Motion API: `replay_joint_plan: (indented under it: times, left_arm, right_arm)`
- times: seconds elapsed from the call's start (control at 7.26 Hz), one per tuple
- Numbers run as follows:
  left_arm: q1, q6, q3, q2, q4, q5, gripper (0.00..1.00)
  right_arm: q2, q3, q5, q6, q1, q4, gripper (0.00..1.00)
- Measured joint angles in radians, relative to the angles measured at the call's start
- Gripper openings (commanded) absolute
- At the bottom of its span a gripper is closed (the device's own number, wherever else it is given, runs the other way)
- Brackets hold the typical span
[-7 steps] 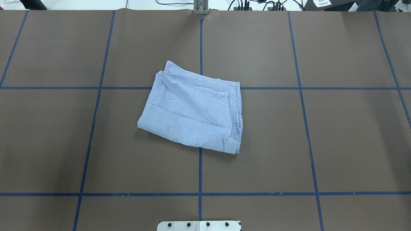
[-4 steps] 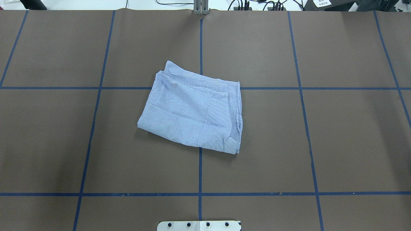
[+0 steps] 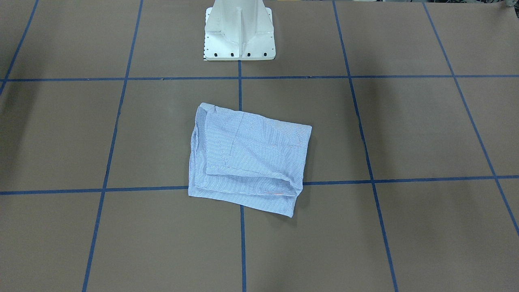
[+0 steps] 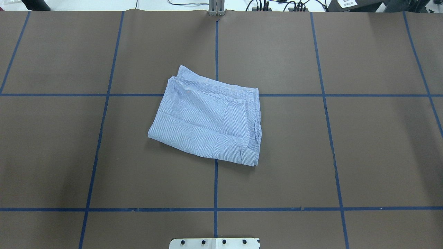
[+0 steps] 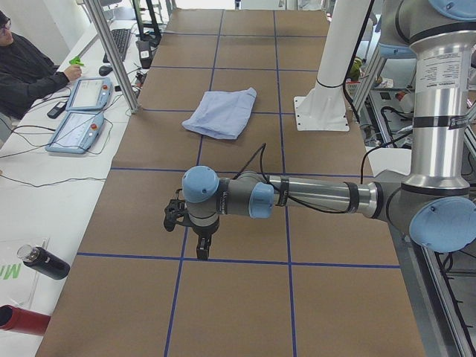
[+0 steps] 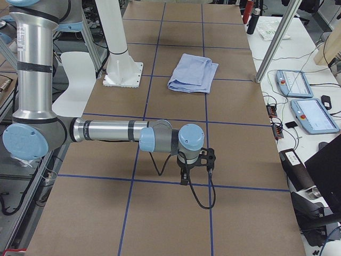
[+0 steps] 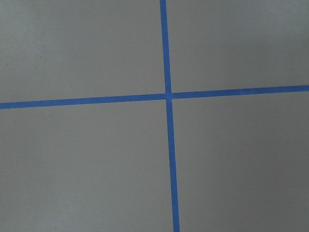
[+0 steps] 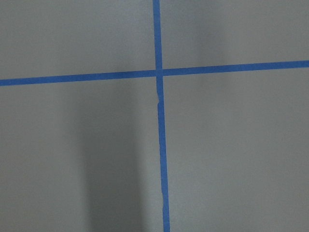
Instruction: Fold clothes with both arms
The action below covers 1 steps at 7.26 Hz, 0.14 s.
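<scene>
Shirt (image 4: pixel 207 121) folded flat at centre of bench (image 4: pixel 363 155). Left hand (image 5: pixel 201 249) and right hand (image 6: pixel 184 178) well apart from it; cannot tell whether either hand's fingers are apart or together.

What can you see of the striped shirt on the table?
The shirt is thin light blue-and-white finely striped cloth, folded into a skewed rectangle with layered edges and a cuff-like end at one corner. It lies flat near the middle of the brown table, covering a crossing of blue tape lines. Only the table touches it.
</scene>
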Motion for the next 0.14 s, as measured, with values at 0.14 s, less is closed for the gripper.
replay_joint_plan:
  times: [0.14]
  left_arm:
    - [0.000, 0.000, 0.000, 0.000, 0.000, 0.000, 0.99]
  right_arm:
    - [0.000, 0.000, 0.000, 0.000, 0.000, 0.000, 1.00]
